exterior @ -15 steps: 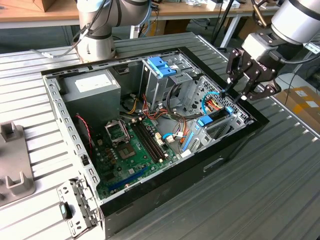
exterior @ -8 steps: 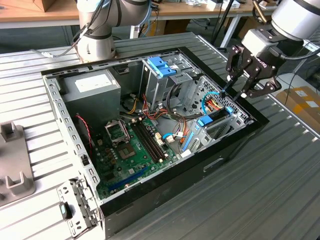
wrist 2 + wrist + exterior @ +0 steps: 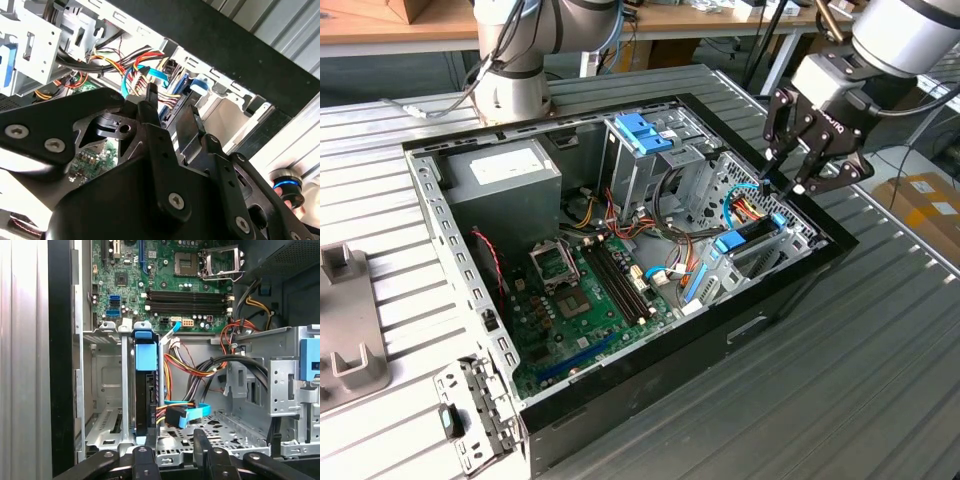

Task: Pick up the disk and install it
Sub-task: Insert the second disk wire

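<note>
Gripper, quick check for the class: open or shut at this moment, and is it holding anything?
Gripper: open and empty, poised over the cable plug beside the disk, which sits upright in its bay in the computer case.

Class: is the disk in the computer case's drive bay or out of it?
In: the disk stands on edge, slotted between the bay's metal walls, blue carrier visible.

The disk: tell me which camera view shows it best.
The first wrist view: the disk stands on edge in its bay, blue rail facing the camera, unobstructed. In the exterior view it appears small, just below the pincer. In the second wrist view the pincer's fingers cover most of it.
</note>
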`<act>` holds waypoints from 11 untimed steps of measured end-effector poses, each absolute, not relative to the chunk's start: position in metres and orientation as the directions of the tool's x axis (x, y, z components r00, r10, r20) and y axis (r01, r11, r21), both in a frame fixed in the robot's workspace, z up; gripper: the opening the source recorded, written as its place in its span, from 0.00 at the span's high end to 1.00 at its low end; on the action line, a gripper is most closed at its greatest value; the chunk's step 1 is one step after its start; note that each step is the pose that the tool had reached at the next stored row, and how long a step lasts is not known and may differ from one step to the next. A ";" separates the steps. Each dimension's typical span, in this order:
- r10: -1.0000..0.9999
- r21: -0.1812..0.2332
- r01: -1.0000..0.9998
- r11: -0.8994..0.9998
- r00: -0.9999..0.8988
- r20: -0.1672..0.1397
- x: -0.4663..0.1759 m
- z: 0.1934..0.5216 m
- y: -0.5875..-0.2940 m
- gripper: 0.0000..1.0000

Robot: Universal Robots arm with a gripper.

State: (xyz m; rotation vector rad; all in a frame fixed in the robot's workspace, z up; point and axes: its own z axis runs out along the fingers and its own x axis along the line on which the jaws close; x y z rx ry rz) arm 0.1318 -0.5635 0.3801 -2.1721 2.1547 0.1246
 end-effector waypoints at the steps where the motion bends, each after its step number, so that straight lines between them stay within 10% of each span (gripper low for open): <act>1: -0.994 0.000 -1.000 -0.008 0.008 -0.114 0.131 0.381 -0.563 0.58; 11: -0.993 -0.001 -1.000 -0.008 0.008 -0.114 0.118 0.384 -0.561 0.58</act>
